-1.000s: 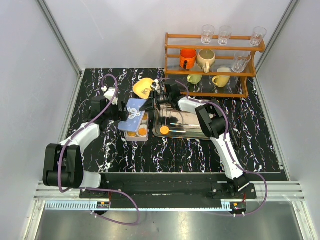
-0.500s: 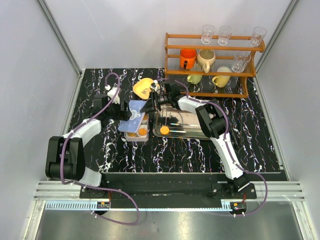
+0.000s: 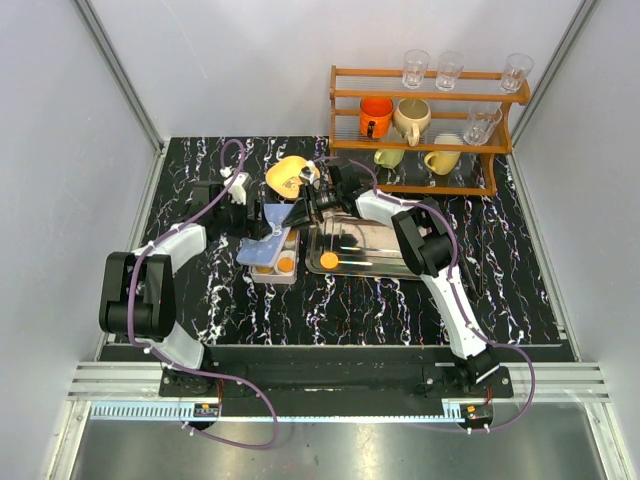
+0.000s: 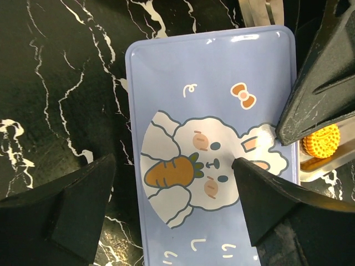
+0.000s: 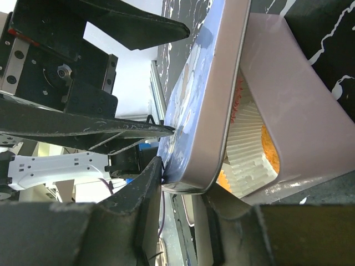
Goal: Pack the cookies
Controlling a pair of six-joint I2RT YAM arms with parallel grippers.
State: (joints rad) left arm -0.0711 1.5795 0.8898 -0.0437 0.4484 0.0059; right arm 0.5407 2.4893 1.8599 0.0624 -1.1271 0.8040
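Note:
A blue lid [image 4: 211,100] printed with a rabbit and carrot lies tilted over a pale pink box [image 5: 288,94]. Inside the box are white paper cups [image 5: 247,147] with orange cookies [image 3: 286,263]. One scalloped orange cookie [image 4: 323,139] shows past the lid's edge. Another orange cookie [image 3: 329,259] lies on the metal tray [image 3: 385,262]. My right gripper [image 5: 183,180] is shut on the lid's rim, one finger on top and one beneath. Above the lid's near end, my left gripper [image 4: 173,166] stands wide open, a finger on either side and touching nothing.
A yellow plate [image 3: 285,175] sits behind the box. At the back right a wooden rack [image 3: 425,130] holds mugs and glasses. Black marbled tabletop [image 3: 330,310] stretches in front of the box and tray.
My left arm has shifted slightly to the right, keeping its open gripper close to the lid. The right gripper has stayed at the lid's edge.

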